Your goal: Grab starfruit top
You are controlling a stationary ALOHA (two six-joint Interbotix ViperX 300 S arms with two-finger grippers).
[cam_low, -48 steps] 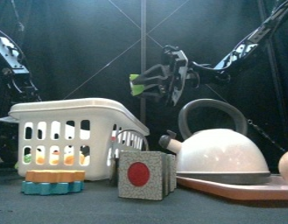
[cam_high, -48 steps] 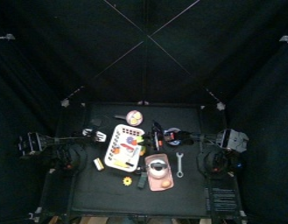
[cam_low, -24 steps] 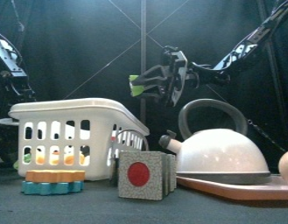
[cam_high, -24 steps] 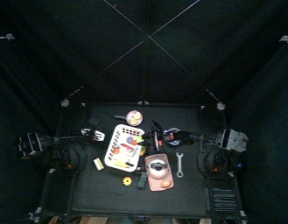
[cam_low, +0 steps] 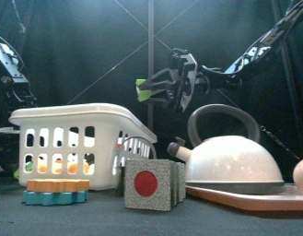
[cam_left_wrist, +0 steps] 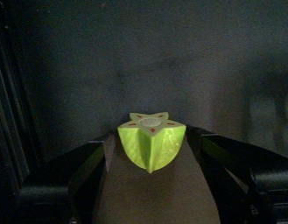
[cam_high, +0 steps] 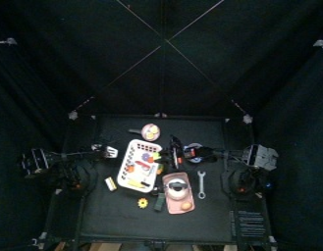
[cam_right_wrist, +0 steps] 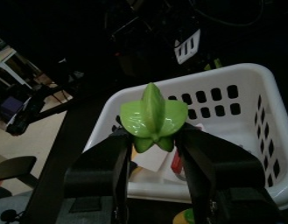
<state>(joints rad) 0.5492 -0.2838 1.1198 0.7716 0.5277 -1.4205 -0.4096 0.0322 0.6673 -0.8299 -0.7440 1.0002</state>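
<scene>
Grasp made, fruit held still by the look of it: the right hand (cam_right_wrist: 154,142), upper centre of the front view, is closed on a green starfruit piece (cam_right_wrist: 154,119) and holds it in the air above the white basket (cam_right_wrist: 231,94), clear of its rim. The left hand (cam_left_wrist: 156,159), out at the far left of the table in the top view, is likewise clamped on a yellow-green starfruit piece (cam_left_wrist: 154,143), its star-shaped cut face turned up against the dark curtain. Each hand is open only as wide as its fruit.

Which of the two pieces is the top cannot be told for certain. The green one tapers to a point, which suggests it. On that reading the grab itself looks done. The next move calls only for a firm squeeze and a steady hold, keeping the fruit above the basket wall and away from the white kettle (cam_low: 235,162) at lower right of the front view.

No brand or legible writing shows. The grey block (cam_low: 150,184) at lower centre bears a plain red disc, and a white plate (cam_right_wrist: 187,44) at the upper middle of the right wrist view has dark slots through it.
</scene>
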